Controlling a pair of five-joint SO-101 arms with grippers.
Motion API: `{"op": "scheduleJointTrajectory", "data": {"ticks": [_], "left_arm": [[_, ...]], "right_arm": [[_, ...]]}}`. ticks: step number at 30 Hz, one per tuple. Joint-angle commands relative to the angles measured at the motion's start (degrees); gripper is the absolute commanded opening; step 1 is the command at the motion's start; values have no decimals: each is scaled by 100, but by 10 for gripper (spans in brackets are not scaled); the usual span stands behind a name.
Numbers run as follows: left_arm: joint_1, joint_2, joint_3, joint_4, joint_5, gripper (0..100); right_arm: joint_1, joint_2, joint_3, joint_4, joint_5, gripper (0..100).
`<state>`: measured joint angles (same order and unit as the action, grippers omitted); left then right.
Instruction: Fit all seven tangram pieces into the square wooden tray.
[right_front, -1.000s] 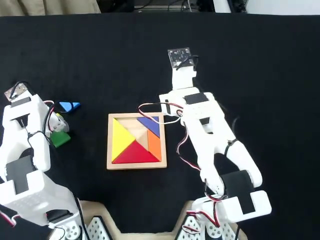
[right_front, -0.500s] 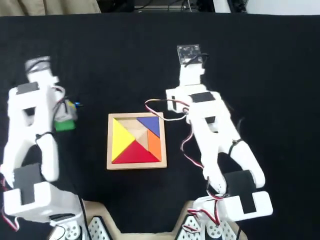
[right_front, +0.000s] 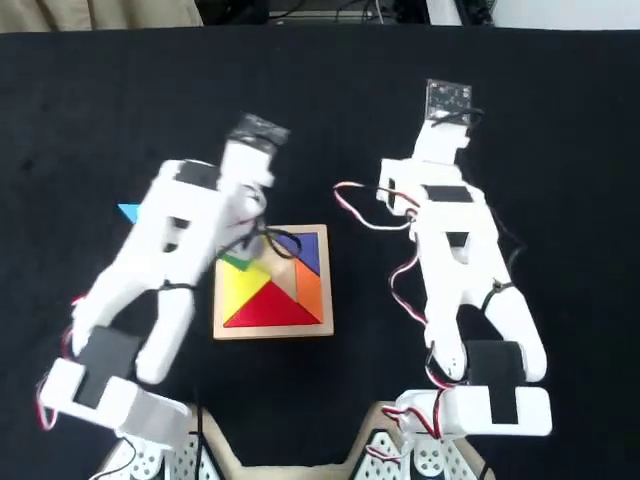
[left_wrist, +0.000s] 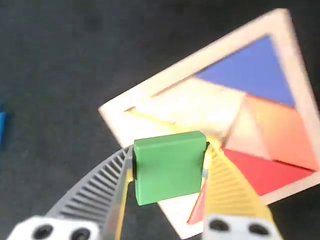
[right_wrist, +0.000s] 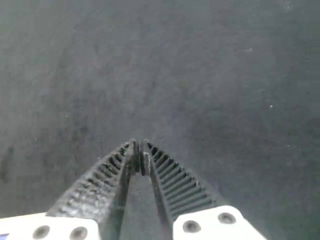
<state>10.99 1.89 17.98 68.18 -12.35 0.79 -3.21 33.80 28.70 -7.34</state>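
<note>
The square wooden tray (right_front: 270, 332) lies mid-table and holds a yellow triangle (right_front: 240, 287), a red triangle (right_front: 270, 308), a blue piece (right_front: 303, 250) and an orange piece (right_front: 311, 285), with bare wood between them. My left gripper (left_wrist: 168, 150) is shut on a green square (left_wrist: 167, 167), hanging over the tray's far left corner (right_front: 237, 262). The tray's rim (left_wrist: 190, 66) runs beneath it. A light blue triangle (right_front: 128, 212) lies on the cloth left of the tray. My right gripper (right_wrist: 138, 150) is shut on nothing over bare black cloth, far right of the tray.
The right arm (right_front: 455, 250) stretches along the tray's right side, its red and white cables (right_front: 370, 215) looping near the tray's far right corner. The left arm (right_front: 160, 260) slants across the table from the near left. Black cloth covers the table.
The left arm has swung right from the table's left side, carrying the green square over the tray. The right arm has moved right, away from the tray.
</note>
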Motion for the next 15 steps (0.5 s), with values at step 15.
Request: {"op": "scheduleJointTrajectory", "data": {"ticks": [15], "left_arm": [[927,1327,-1042,-598,-484,66]], "right_arm": [[105,180,-224,-281,-53,12]]}}
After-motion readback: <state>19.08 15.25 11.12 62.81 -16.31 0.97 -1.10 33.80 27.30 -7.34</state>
